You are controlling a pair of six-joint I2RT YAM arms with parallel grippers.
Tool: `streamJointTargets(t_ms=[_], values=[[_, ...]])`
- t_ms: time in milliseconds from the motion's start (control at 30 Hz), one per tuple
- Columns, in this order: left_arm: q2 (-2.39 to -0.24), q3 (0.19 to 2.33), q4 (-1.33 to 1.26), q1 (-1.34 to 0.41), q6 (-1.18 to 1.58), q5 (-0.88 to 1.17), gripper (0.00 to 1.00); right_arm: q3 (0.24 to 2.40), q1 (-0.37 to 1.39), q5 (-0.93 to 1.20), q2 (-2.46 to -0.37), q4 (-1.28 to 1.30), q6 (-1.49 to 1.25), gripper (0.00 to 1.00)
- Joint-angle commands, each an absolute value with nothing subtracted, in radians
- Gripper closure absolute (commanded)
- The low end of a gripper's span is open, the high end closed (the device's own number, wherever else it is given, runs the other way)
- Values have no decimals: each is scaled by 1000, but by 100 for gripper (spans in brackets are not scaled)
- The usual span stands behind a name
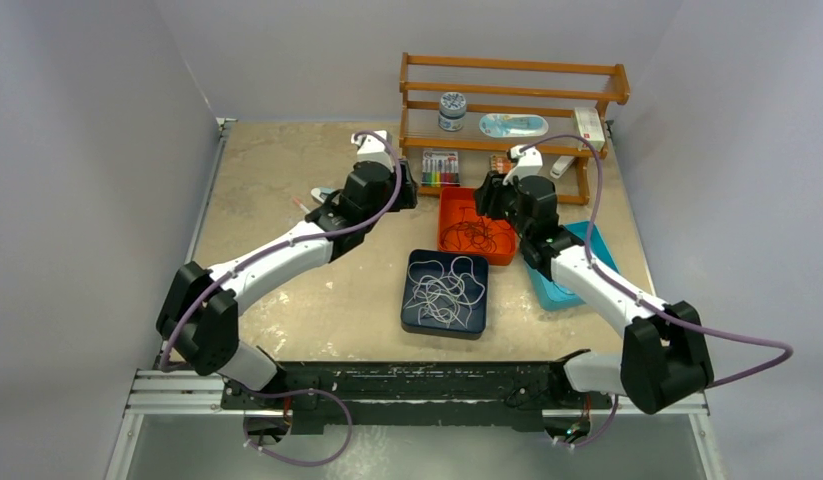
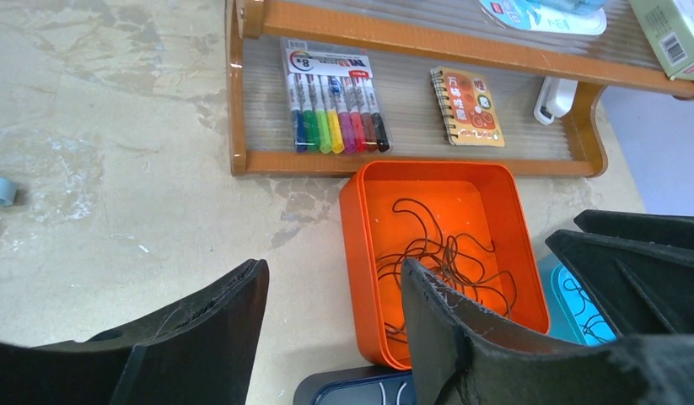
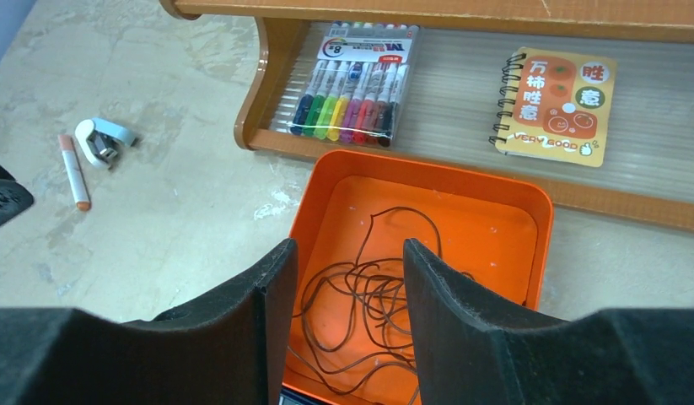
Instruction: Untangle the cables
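Where right jaws gape, dark cables (image 3: 353, 291) beneath

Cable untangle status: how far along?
Done: the pale thin cables sit separate from the dark ones, in the dark navy tray, though loosely looped. In hand: nothing. The left gripper and right gripper are open by the orange plastic tray. Left: the dark thin cables in it are one tangle.

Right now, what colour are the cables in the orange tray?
Dark brown, nearly black; the cables show best in the right wrist view.
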State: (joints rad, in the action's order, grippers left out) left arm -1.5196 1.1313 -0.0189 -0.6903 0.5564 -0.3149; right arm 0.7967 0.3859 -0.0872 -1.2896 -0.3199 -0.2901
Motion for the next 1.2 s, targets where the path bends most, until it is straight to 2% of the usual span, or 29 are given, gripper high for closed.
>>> streamJointTargets(t_ms=[0,233,400,600,800,967,1167], values=[[-1462,1138,-19,-681,538,-366,41,793,388,-32,-1266,-387,-206,48],[-1324,1072,24,-673,530,-570,38,761,388,179,-1153,-549,-61,44],[-1183,1056,110,-651,516,-763,37,744,388,57,-1018,-613,-51,40],[-956,953,125,-649,461,-948,33,729,388,-242,-839,-548,-52,27],[-772,811,147,-651,485,-1054,30,610,388,-353,-691,-575,-43,2],[-700,724,168,-649,549,-1084,27,511,388,-365,-638,-644,-69,1],[-713,703,153,-650,511,-1023,25,475,388,-354,-692,-702,-105,1]])
